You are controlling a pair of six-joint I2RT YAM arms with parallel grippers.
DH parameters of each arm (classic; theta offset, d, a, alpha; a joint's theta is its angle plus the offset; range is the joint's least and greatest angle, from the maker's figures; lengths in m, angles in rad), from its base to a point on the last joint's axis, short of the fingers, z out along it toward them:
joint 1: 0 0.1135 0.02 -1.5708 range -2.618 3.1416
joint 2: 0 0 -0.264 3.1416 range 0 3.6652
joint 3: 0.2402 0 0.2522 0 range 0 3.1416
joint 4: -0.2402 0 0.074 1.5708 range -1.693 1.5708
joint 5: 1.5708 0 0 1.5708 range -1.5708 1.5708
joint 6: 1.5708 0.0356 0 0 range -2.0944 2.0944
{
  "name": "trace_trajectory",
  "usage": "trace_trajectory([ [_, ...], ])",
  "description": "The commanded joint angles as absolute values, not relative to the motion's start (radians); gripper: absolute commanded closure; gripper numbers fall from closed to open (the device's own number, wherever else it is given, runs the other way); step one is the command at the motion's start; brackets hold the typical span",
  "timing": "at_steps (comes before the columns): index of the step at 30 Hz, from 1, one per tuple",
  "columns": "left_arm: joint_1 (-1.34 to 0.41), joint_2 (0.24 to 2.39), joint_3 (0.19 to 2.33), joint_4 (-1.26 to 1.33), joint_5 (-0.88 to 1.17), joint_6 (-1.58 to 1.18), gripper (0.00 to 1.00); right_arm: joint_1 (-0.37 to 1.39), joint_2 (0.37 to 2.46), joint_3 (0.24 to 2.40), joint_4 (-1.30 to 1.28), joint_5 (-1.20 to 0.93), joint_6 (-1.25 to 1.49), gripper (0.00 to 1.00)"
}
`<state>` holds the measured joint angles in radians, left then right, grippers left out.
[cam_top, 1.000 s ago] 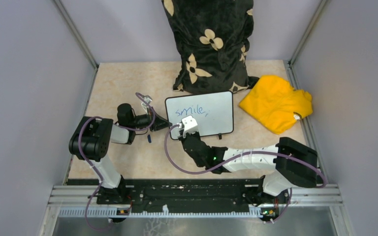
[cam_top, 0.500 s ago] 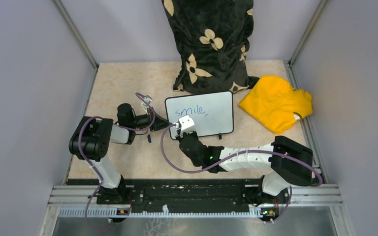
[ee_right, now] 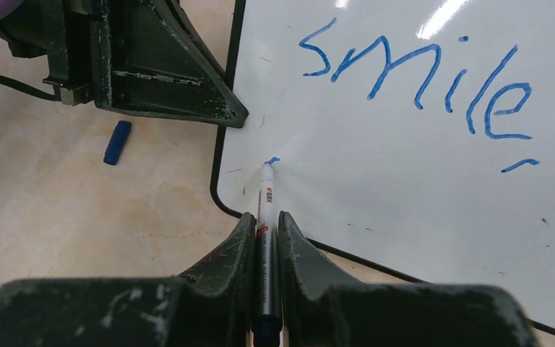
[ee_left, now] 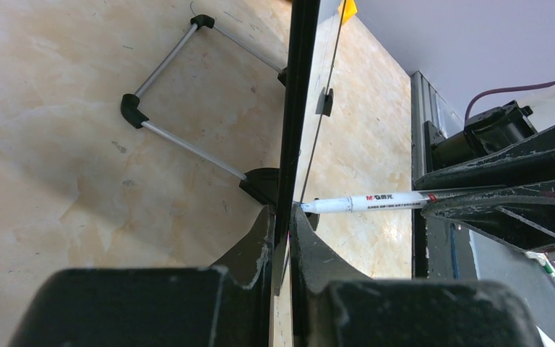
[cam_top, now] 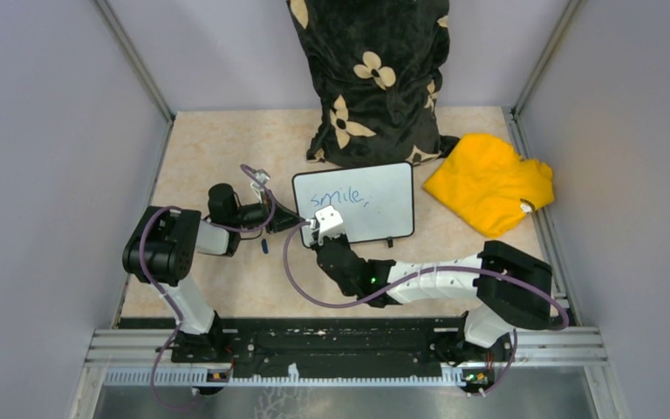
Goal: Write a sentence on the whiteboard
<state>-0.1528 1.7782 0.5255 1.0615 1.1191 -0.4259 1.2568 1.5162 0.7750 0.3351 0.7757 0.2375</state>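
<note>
The sentence (ee_right: pixel 419 79) on your whiteboard (ee_right: pixel 419 188) reads "smile," in blue, just ahead of your right pincer (ee_right: pixel 266 217). That pincer is clenched on a white marker (ee_right: pixel 266 189), whose tip touches the board at a small blue mark below the "s". Your left pincer (ee_left: pixel 282 217) grips the board's left edge. The print on the marker's barrel is too small to read.

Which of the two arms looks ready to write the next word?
Right. The right pincer grips the marker, its tip touching the whiteboard below the sentence begun with "smile,". The left pincer is clamped on the board's edge, steadying it.
</note>
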Motion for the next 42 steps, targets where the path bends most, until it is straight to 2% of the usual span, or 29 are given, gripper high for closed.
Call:
trace_trajectory([
  [1, -0.167, 1.799, 0.537, 1.028, 1.111, -0.414, 1.00, 1.260, 1.526, 0.812, 0.369, 0.745, 0.240, 1.00],
  [26, -0.167, 1.799, 0.538, 1.024, 1.111, -0.413, 1.00, 1.256, 1.455, 0.737, 0.278, 0.810, 0.296, 1.00],
  [42, -0.170, 1.799, 0.539, 1.020, 1.110, -0.411, 1.00, 1.257, 1.470, 0.734, 0.311, 0.722, 0.294, 1.00],
])
